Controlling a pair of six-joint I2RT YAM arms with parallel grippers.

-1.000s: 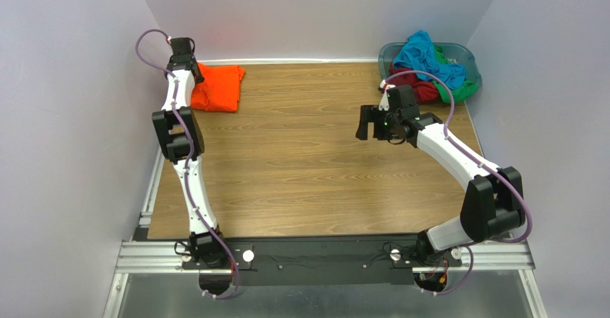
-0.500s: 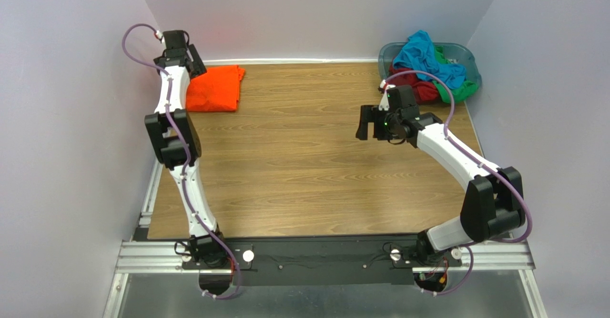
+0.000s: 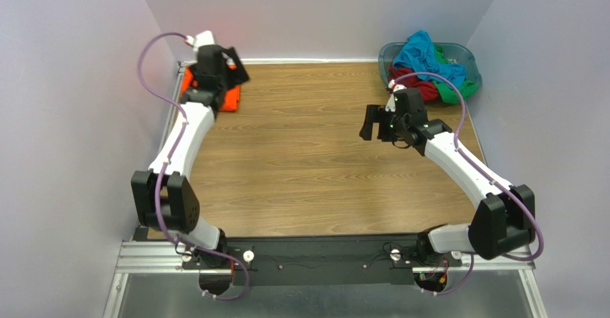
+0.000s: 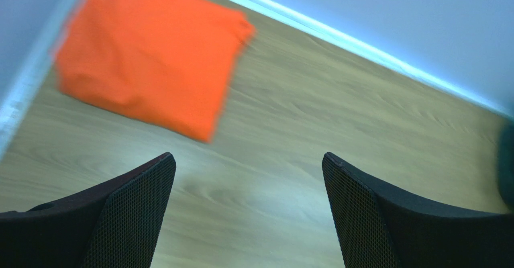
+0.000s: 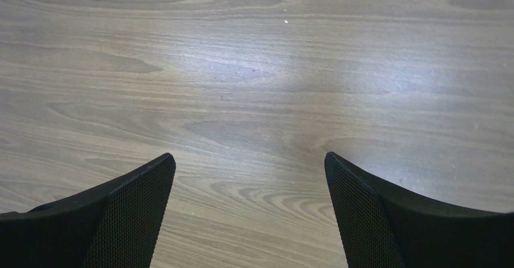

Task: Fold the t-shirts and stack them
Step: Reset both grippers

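Your left hand (image 4: 247,159) is spread wide and holds nothing. It hangs high up, clear of the orange t-shirt (image 4: 151,63), which lies folded flat on the table (image 3: 301,175) against the side rail. Your right hand (image 5: 248,156) is also spread and empty, over bare wood well apart from the orange t-shirt, on the side towards the basket (image 3: 384,53). That basket sits at the far corner of the table from the orange t-shirt and holds the turquoise (image 3: 422,50), dark red (image 3: 422,89) and green (image 3: 458,90) t-shirts in a heap. The orange fold looks finished, so the step is to pull away cleanly: keep the left hand high while swinging, so that no finger drags a corner open. Then send the right hand for the turquoise one on top. Half a second ago the left hand sat beyond the orange t-shirt in the corner with its elbow held high. Now it has swung across the cloth and the elbow has dropped back. The right hand has barely shifted, and the orange t-shirt has not moved.
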